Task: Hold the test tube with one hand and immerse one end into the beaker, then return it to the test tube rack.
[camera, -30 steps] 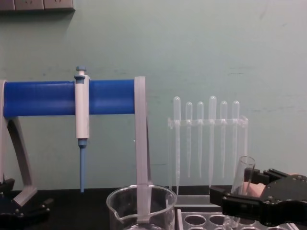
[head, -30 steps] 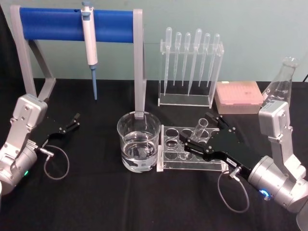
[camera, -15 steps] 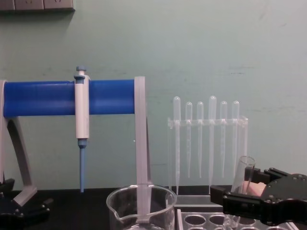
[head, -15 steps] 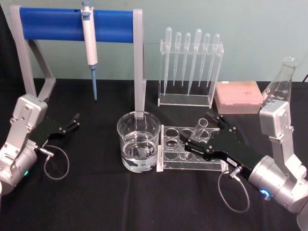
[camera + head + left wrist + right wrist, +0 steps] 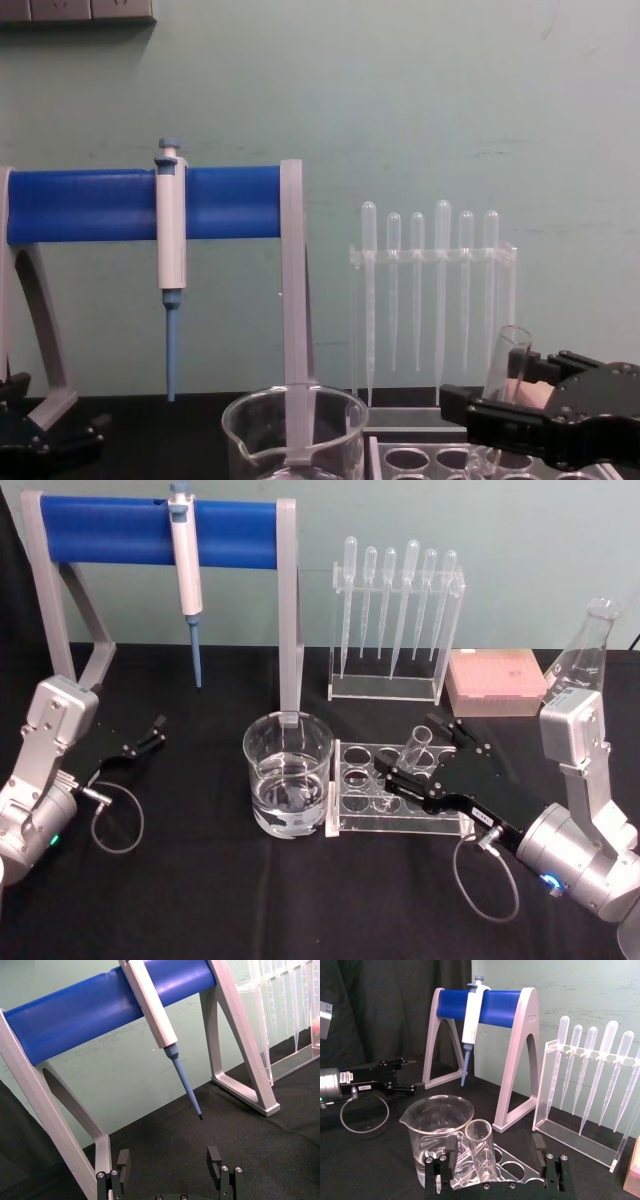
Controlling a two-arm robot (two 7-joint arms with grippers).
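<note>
Right gripper (image 5: 428, 757) reaches low over the clear rack (image 5: 352, 818), its arm slanting in from the right of the table (image 5: 200, 880); jaws apart. Left gripper (image 5: 150, 736) sits low at the table's left, jaws apart too. Count: one test tube (image 5: 417, 748), one beaker (image 5: 288, 776) holding clear liquid, six droppers (image 5: 396, 595), one pipette (image 5: 186, 572). Tube stands tilted in a rack hole, between the right gripper's fingers, close to one, clear of the other; beaker just left of the rack
</note>
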